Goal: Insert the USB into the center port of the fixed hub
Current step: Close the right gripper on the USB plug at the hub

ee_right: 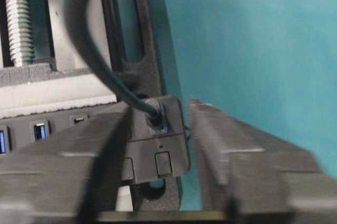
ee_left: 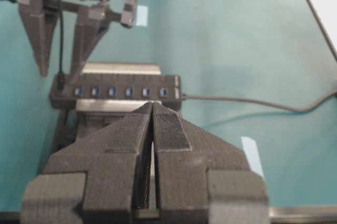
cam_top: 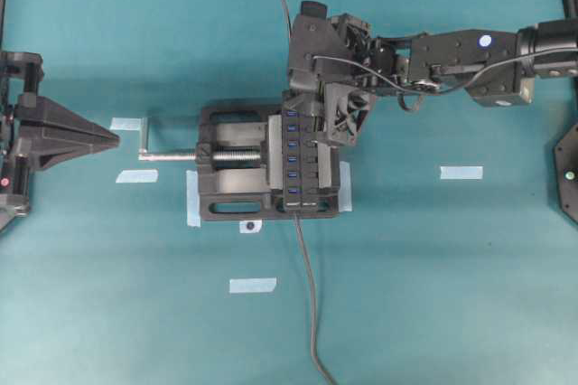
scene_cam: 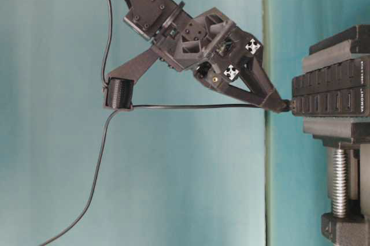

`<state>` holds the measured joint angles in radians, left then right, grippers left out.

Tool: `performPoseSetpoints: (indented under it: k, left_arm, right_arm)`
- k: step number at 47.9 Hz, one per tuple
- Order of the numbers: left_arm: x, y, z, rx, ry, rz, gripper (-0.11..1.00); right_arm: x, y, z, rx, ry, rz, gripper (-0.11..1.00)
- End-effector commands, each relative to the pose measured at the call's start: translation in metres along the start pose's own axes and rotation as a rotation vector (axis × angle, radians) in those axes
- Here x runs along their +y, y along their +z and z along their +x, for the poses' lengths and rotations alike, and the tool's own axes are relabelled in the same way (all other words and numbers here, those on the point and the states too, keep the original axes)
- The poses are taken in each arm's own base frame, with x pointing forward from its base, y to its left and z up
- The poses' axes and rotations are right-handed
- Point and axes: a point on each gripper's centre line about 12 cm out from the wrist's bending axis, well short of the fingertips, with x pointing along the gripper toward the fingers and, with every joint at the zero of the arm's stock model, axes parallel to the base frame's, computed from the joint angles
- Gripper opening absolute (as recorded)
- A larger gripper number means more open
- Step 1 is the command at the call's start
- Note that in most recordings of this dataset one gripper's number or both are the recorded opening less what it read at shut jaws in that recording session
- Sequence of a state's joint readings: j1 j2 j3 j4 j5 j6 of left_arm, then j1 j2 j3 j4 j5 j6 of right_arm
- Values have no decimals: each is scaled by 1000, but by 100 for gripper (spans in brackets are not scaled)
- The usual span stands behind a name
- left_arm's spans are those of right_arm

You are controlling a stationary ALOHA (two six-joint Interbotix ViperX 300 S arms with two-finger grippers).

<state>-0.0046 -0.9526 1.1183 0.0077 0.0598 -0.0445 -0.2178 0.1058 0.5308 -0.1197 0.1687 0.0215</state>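
The fixed hub [cam_top: 305, 177] is clamped in a vise, its blue slots in a row. The USB plug [ee_left: 60, 82] sits in the end slot farthest from the hub's cord, also seen in the right wrist view [ee_right: 154, 114]. The center port [ee_left: 111, 92] is empty. My right gripper [ee_left: 59, 75] is open, one finger on each side of the plug, tips at the hub's end [scene_cam: 280, 105]. The USB's thin cable [scene_cam: 196, 106] runs back from the plug past the wrist. My left gripper [cam_top: 116, 138] is shut and empty, left of the vise, and shows close up [ee_left: 152, 105].
The black vise [cam_top: 235, 195] has a silver screw and handle [cam_top: 172, 156] pointing at my left gripper. The hub's grey cord [cam_top: 309, 295] runs toward the front edge. Pieces of light tape [cam_top: 461, 172] lie on the teal table.
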Motion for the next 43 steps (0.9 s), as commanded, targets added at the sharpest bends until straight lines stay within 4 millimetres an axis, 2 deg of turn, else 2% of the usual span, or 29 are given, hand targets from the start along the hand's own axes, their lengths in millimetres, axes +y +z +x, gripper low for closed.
performPoseSetpoints:
  k: [1,12,17,43]
  left_arm:
    - [-1,7,0,-18,-2,-1,0]
    - [0,9,0,-21,-1,-3,0]
    - [0,10,0,-26,-1,-5,0]
    - [0,10,-2,-31,-1,-3,0]
  right_arm:
    - [-1,14,-6,-47,-3,-14,39]
    - [4,16,-7,-50,6,-18,18]
    - [5,15,-6,-47,7,-18,12]
    - [4,19,-13,-52,5,-10,10]
